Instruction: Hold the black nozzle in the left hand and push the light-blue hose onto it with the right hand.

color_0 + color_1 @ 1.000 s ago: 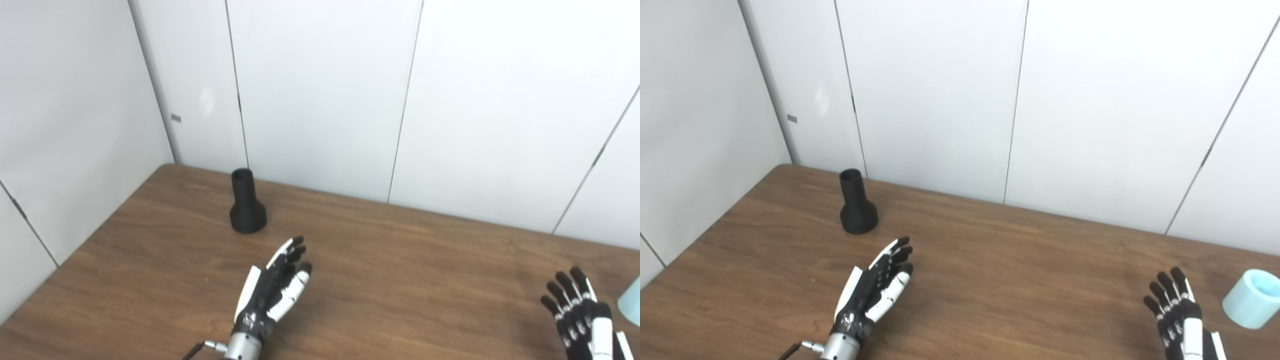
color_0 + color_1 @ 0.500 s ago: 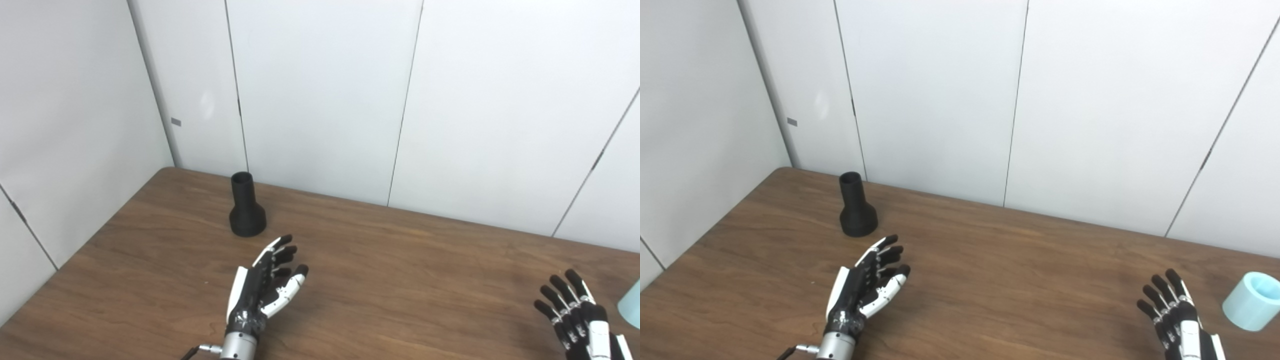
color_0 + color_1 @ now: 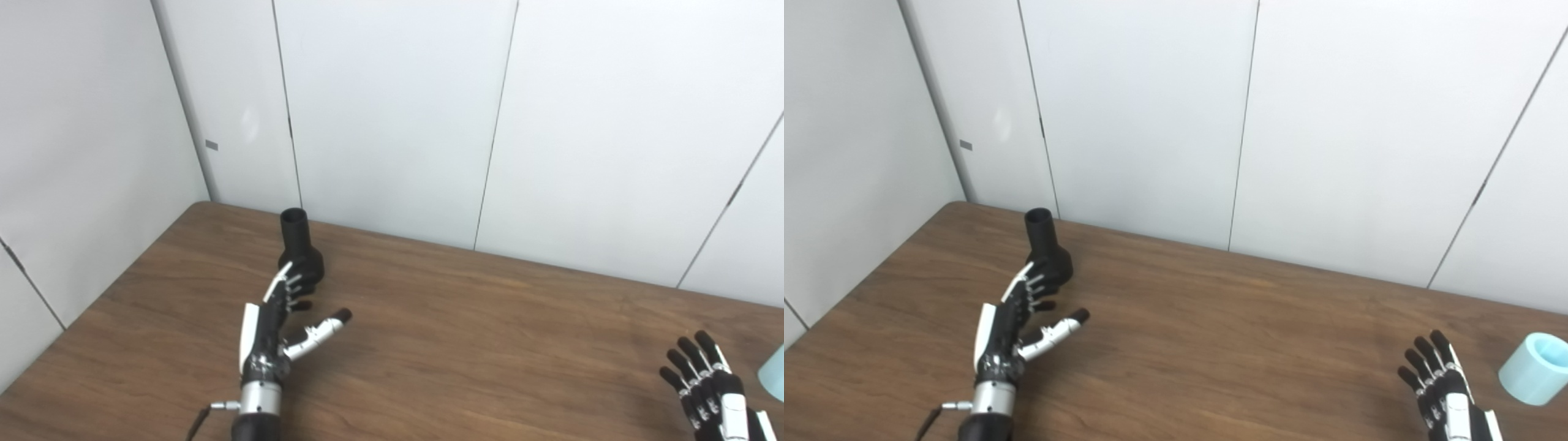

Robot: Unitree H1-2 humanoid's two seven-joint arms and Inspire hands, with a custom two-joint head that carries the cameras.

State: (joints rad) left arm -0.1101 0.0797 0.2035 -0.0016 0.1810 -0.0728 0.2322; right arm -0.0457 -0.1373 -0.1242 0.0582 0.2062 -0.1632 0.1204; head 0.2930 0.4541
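**Operator:** How is the present step to be carried out?

**Technician:** The black nozzle (image 3: 1047, 250) is stood upright on its flared base at the far left of the table (image 3: 1213, 318), close to the wall. The left hand (image 3: 1020, 324) is spread wide, thumb held out to the side, and nothing is held in it. Its fingertips (image 3: 1036, 283) are seen just before the flared base; contact cannot be confirmed. The narrow neck is judged the better place to be gripped: the fingers are to be brought round one side and the thumb round the other before closure.

**Operator:** What is to be guarded against?

**Technician:** The nozzle may be tipped if its base is nudged first. Enough of the neck's open end should be left exposed for the hose.

**Operator:** And the other side?

**Technician:** The light-blue hose (image 3: 1534, 367) is standing at the table's right edge. The right hand (image 3: 1442, 386) is held open and empty just beside it, not touching.
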